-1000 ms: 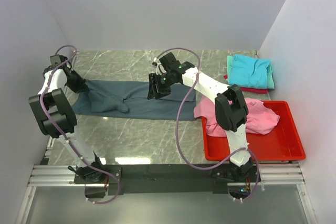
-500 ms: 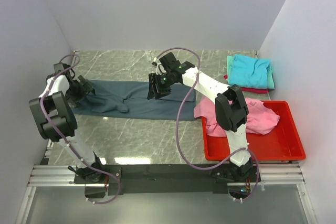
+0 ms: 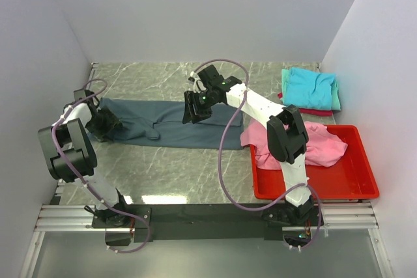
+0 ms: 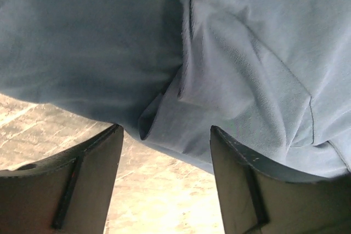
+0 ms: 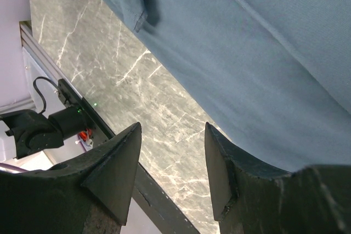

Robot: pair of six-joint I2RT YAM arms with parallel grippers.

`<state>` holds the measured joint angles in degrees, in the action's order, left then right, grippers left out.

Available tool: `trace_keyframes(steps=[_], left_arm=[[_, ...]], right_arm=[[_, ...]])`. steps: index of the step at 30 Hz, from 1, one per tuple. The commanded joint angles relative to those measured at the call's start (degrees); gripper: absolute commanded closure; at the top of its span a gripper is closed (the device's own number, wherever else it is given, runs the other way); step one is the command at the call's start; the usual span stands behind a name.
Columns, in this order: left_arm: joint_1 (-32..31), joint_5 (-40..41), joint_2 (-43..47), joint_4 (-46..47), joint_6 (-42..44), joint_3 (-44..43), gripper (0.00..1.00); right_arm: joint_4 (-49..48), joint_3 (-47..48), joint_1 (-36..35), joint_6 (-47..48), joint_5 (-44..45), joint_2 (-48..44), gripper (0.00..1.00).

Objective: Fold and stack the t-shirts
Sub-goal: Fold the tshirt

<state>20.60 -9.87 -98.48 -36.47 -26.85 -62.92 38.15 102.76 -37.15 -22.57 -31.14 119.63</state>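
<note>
Grey tee (image 3: 163, 133) lying across worktop (image 3: 176, 170), left hand (image 3: 107, 124) spread at its left end, cloth edge just beyond the fingers (image 4: 82, 184), unpinched, right hand (image 3: 194, 114) spread over its middle, holding nothing

Five t-shirts (image 3: 166, 128), one red bin (image 3: 313, 194), and two arms (image 3: 260, 105).

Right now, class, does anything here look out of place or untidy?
The pink t-shirt lies crumpled, spilling over the left rim of the red bin onto the table. The slate t-shirt is bunched near its left end.
</note>
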Motion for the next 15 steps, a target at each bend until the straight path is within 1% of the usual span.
trace_keyframes(steps=[1, 7, 10, 15], left_arm=[[-0.3, -0.68, 1.01, 2.1, -0.04, -1.95, 0.32], [-0.3, -1.73, -0.14, 1.49, -0.22, -3.0, 0.43], [-0.56, -3.58, 1.18, 0.7, -0.31, -3.35, 0.43], [-0.65, -2.97, 1.01, -0.01, 0.31, -3.44, 0.43]], right_arm=[[-0.62, 1.83, -0.29, 1.3, -0.68, -1.16, 0.43], [-0.36, 1.65, -0.29, 1.47, -0.51, -1.42, 0.43], [-0.36, 1.66, -0.21, 1.47, -0.42, -1.42, 0.43], [-0.1, 2.0, -0.21, 1.47, -0.77, -0.98, 0.43]])
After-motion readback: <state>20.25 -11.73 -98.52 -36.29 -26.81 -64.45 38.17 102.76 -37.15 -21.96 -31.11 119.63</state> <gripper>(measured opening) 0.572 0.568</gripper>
